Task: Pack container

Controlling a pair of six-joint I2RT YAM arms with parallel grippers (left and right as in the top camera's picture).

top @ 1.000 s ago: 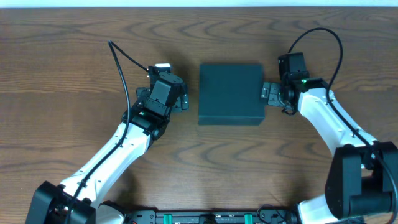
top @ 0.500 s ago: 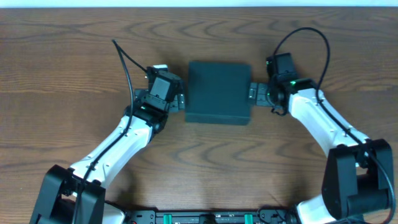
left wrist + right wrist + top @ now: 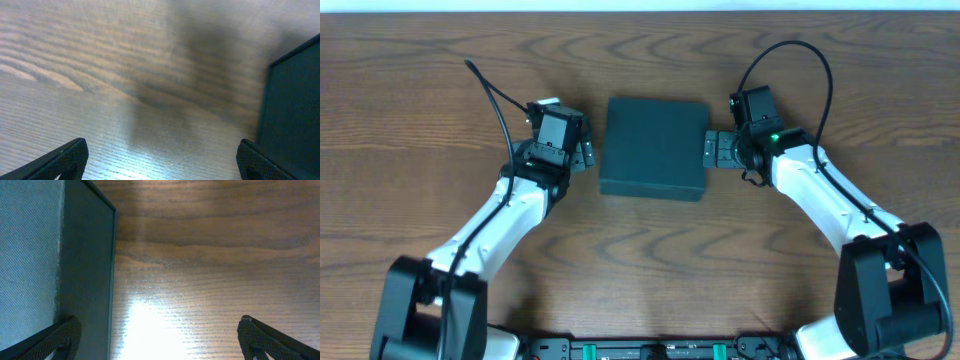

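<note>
Closed container point(image 3: 653, 147) mid-table, left pincer point(image 3: 591, 153) and right pincer point(image 3: 706, 150) flanking its sides, bare table point(image 3: 650, 270) around.

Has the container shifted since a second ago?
Yes. The container has slid leftward across the table, judged against its fixed wood grain.

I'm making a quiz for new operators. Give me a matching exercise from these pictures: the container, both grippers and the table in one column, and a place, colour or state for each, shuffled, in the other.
Column one
1. container
2. left gripper
3. right gripper
4. table

Column two
a. open, at the container's right side in the overhead view
b. brown wood grain
c. dark teal, lid shut
d. open, at the container's left side in the overhead view

Pairs: 1-c, 2-d, 3-a, 4-b
</note>
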